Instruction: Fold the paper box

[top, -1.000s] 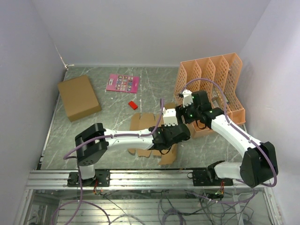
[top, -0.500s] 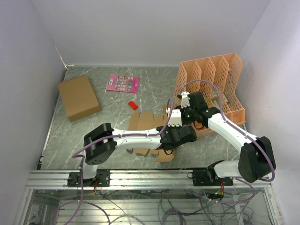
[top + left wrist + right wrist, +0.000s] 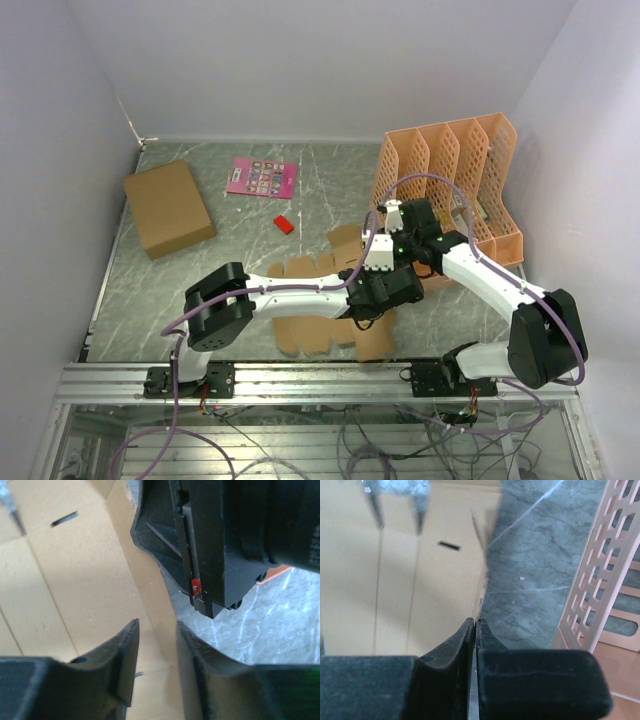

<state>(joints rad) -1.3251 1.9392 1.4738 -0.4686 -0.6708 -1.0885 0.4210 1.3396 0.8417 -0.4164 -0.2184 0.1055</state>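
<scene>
Well, the flat brown cardboard cut-out box [image 3: 305, 338] lies toward 6 o'clock on the grey-green marbled surface [image 3: 250, 235]. From above, my two arms [image 3: 300, 290] hide its middle. My left gripper [image 3: 156, 630] stands slightly spread, with a flap edge running through the gap; I cannot tell whether the fingers [image 3: 125, 655] touch it. My right gripper [image 3: 475, 625] is pressed together, pinching the sheet's edge at about 2 o'clock. The orange lattice file rack [image 3: 620, 660] stands at about 2 o'clock.
</scene>
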